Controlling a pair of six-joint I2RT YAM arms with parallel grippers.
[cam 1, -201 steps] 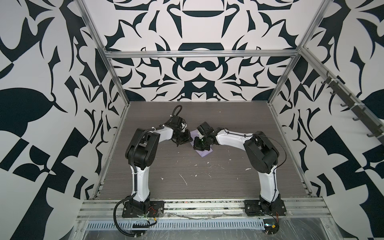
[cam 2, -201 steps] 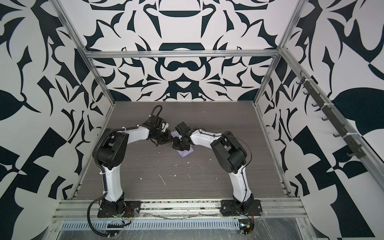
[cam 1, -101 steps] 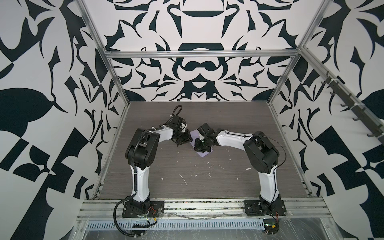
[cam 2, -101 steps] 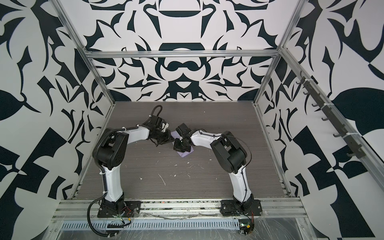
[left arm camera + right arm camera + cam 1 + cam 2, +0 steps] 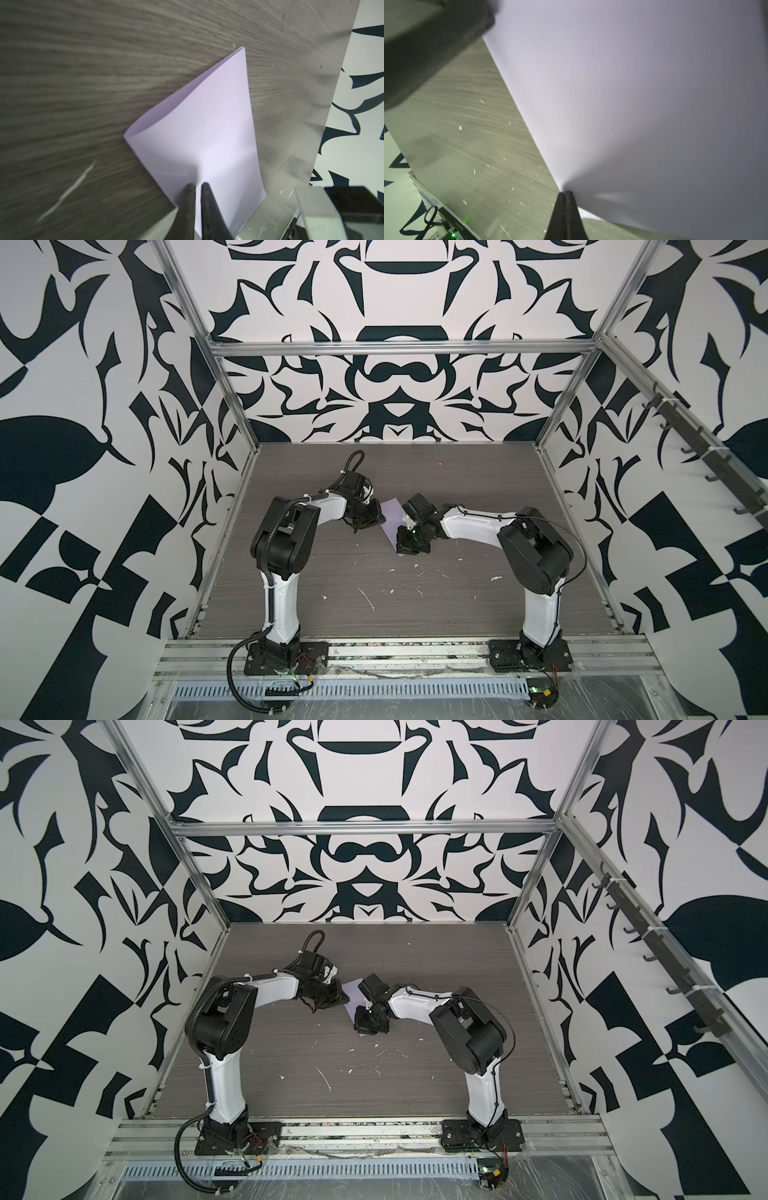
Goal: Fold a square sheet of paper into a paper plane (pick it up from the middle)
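Mid-table point(image 5: 415, 614), one sheet point(image 5: 392, 515) held by left gripper point(image 5: 196, 185) and pressed by right gripper point(image 5: 564, 192).

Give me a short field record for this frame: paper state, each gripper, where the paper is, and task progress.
paper: square sheet of paper, lilac, doubled over into two layers, bend rounded, not pressed flat
left gripper: shut on one edge of the paper
right gripper: shut, pressing on the paper
place: between both grippers, mid table
progress: no plane shape yet
other: white flecks on table
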